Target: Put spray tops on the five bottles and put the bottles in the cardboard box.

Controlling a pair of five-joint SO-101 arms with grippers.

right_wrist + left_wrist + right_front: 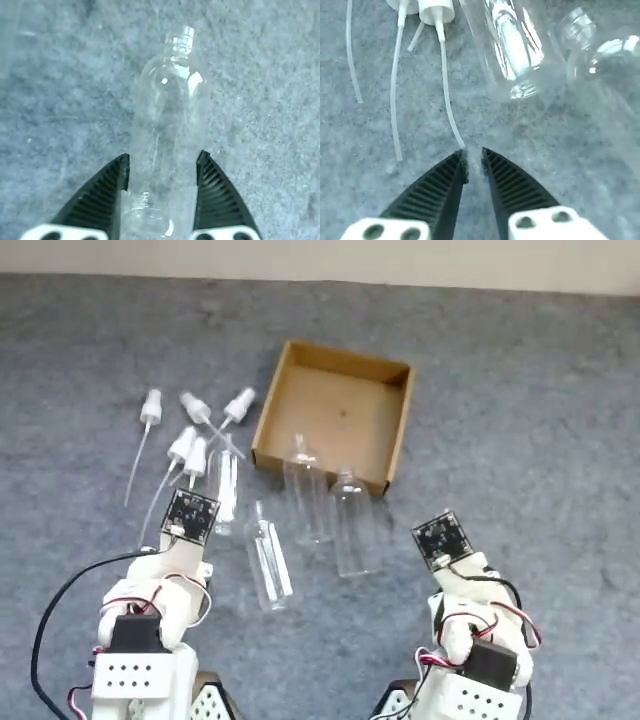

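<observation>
Several clear bottles without tops lie on the grey carpet in front of the cardboard box (340, 412): a slim one (227, 485), one (268, 560) nearer me, and two wider ones (308, 495) (357, 520). Several white spray tops (195, 408) with long tubes lie to the left of the box. My left gripper (474, 159) is shut with nothing in it, its tips by the end of a tube (447, 100), short of a bottle (512, 50). My right gripper (162, 162) is nearly shut, its fingers on either side of a bottle's (170, 105) base; contact cannot be told.
The box is open-topped and holds nothing. Both arm bases sit at the near edge, the left arm (190, 518) and the right arm (443, 538) folded back. Bare carpet lies to the right of the box and along the far side.
</observation>
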